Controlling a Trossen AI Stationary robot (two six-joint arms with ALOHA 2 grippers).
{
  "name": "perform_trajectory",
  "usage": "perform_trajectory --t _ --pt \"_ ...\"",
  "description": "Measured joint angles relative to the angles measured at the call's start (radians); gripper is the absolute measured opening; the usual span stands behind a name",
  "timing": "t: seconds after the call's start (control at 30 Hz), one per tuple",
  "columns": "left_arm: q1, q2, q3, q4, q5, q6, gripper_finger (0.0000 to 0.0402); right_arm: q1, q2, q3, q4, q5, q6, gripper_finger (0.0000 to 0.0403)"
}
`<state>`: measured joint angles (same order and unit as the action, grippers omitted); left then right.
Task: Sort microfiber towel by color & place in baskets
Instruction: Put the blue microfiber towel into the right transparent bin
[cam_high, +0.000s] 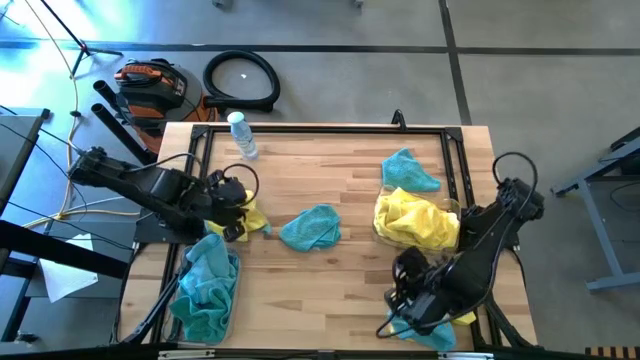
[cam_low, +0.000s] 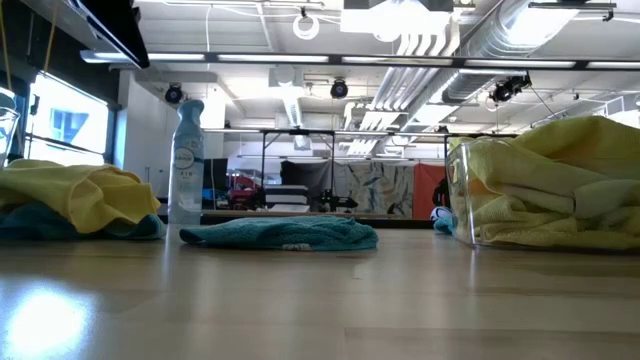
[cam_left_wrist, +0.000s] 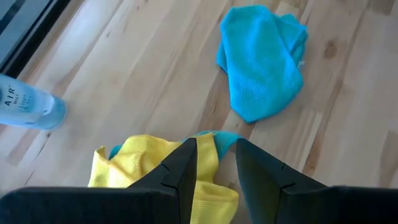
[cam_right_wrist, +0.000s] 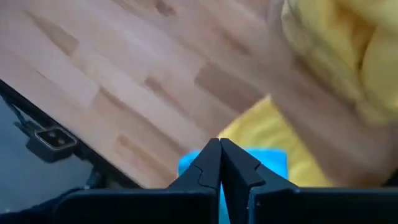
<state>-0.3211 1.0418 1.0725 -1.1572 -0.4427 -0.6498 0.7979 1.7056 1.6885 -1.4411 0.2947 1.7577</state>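
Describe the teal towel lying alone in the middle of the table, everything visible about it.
The teal towel is a small fuzzy microfiber cloth, bright teal-blue, crumpled and loosely folded into a low rumpled heap rather than spread flat. It lies on the bare wooden table near its centre, between the two baskets, touching only the tabletop. No gripper holds it; the left wrist view shows it ahead of that arm's fingers.

Clear spray bottle standing on wood worktop nr far edge; black hose coil & orange vac on floor.
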Motion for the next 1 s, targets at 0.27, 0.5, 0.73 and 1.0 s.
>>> perform_trajectory --t 0.27,0.5,0.73,1.0 --pt "0.0 -0.028 0.0 0.0 0.0 0.002 0.0101 0.075 0.075 -0.003 0.011 -0.266 0.218 0.0001" --pt "0.0 -0.02 0.0 0.001 0.0 0.016 0.0101 0.128 0.119 -0.003 0.061 -0.329 0.322 0.0048" --pt "0.0 -0.019 0.0 0.001 0.02 0.019 0.0101 0.139 0.203 -0.003 0.063 -0.352 0.326 0.0148" --pt "0.0 -0.019 0.0 0.002 0.04 0.019 0.0101 0.139 0.312 -0.004 0.074 -0.354 0.199 0.0205"
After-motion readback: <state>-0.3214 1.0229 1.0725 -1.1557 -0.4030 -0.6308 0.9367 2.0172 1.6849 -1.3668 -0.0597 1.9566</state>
